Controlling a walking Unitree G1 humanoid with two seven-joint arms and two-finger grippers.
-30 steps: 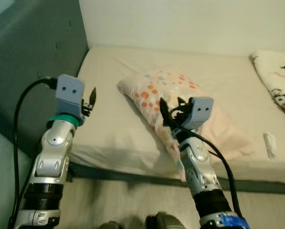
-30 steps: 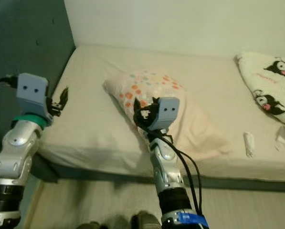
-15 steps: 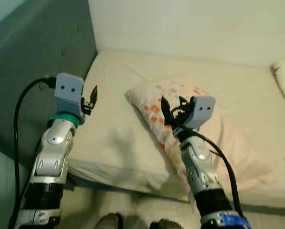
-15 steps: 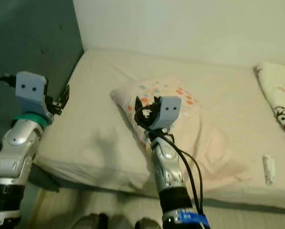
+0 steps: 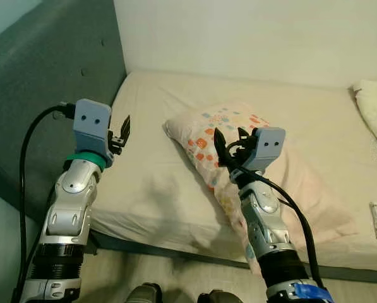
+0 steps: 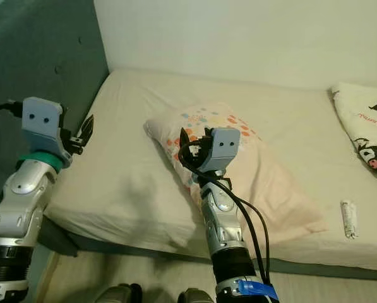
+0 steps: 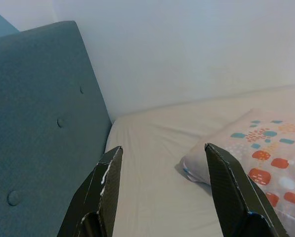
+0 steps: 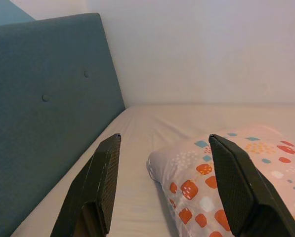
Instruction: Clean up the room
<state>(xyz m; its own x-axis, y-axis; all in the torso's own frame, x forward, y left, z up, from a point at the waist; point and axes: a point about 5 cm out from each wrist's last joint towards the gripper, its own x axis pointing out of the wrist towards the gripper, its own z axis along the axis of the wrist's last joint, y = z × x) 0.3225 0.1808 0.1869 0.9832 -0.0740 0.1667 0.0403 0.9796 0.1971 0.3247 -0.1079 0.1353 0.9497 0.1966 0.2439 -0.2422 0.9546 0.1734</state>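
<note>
Bed (image 5: 156, 183) with a cream sheet, pushed into the far left corner where a teal buttoned headboard (image 7: 33, 123) meets a white wall (image 5: 251, 31).

Pillow (image 5: 207, 129), pale pink with orange, blue and white patches, lies crooked near the middle of the mattress, one corner pointing toward the headboard. A plain pink part of it spreads to the right and toward the near edge.

Left gripper (image 7: 162, 163): raised over the left near part of the bed, fingers spread wide, nothing between them. It points toward the headboard corner; apart from the pillow.

Right gripper (image 8: 162, 153): raised over the pillow's near left side, fingers also wide apart and empty (contact with the fabric cannot be told from the head views).

Far right on the bed: a white blanket (image 6: 365, 132) printed with black cartoon figures. Near it, by the right near edge, a small white tube-like object (image 6: 347, 218) lies flat on the sheet, well apart from the pillow.
</note>
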